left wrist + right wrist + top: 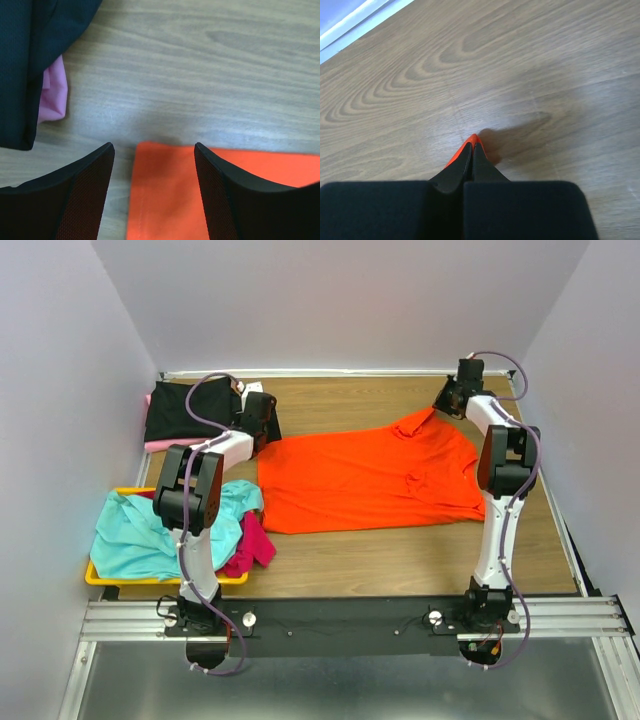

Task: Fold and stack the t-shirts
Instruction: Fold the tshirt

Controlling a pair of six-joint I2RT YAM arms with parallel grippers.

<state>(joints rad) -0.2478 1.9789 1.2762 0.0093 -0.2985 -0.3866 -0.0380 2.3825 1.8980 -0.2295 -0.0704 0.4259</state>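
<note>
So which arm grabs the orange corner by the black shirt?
Left, likely: the left end effector is open over that orange shirt corner; the right end effector is shut on its far edge.

Bare table [400, 560] lies open at 6 o'clock of the orange shirt [370, 480]; black shirt [180, 412] blocks 10 o'clock, yellow tray [130, 582] 8 o'clock.
</note>
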